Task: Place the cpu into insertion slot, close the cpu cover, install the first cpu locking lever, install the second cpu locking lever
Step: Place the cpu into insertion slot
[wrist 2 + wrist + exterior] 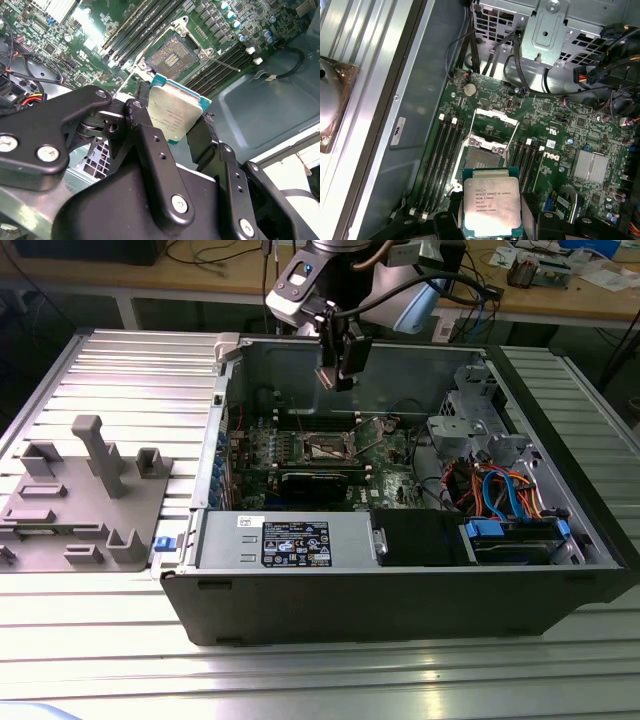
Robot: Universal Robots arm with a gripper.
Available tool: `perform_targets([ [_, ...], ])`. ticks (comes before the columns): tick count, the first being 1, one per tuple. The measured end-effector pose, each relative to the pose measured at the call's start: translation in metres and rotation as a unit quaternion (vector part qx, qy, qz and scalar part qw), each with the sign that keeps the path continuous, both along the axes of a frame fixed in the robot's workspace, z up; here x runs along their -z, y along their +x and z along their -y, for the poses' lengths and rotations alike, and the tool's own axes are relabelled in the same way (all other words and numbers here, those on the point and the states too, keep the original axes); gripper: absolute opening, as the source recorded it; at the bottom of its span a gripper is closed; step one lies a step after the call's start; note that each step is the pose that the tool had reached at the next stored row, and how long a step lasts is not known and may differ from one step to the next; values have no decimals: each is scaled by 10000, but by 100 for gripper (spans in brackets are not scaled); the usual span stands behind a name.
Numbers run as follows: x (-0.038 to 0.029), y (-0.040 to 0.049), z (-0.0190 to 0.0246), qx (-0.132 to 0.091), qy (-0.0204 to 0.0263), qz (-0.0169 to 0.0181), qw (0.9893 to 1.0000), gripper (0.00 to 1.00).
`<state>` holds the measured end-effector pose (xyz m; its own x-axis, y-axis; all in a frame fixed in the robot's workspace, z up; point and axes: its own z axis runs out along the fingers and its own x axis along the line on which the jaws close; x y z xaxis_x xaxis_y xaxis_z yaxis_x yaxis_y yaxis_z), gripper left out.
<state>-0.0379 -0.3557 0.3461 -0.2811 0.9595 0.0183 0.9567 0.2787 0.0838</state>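
**One cpu [491,202] aloft, insertion slot [482,160] bare**

Grip: pincer [340,368] closed on the cpu's opposite edges, holding it above the slot, well apart. Socket: cpu cover [496,114] tilted up open, leaving the contacts free to take the chip.

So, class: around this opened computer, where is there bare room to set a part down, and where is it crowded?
Free: the ribbed table along the computer case's black side, and around the grey fixture. Crowded: the cables inside, and the board around the insertion slot; the gripper holds the cpu.
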Motion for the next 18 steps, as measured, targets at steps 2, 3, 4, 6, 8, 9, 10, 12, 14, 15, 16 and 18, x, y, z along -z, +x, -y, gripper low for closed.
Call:
perform_targets([
  [2, 0, 0, 0, 23, 0, 0, 10000, 55],
  [3, 0, 0, 0, 39, 0, 0, 10000, 55],
  [4, 0, 0, 0, 50, 0, 0, 10000, 55],
  [6, 1, 0, 0, 83, 0, 0, 10000, 55],
  [8, 1, 0, 0, 115, 0, 0, 9999, 55],
  [9, 1, 0, 0, 129, 0, 0, 9999, 55],
  [10, 1, 0, 0, 137, 0, 0, 9999, 55],
  [12, 2, 0, 0, 172, 0, 0, 9999, 55],
  [14, 2, 0, 0, 209, 0, 0, 9998, 55],
  [15, 2, 0, 0, 223, 0, 0, 9998, 55],
  [16, 2, 0, 0, 240, 0, 0, 9997, 55],
  [18, 3, 0, 0, 276, 0, 0, 9996, 55],
])
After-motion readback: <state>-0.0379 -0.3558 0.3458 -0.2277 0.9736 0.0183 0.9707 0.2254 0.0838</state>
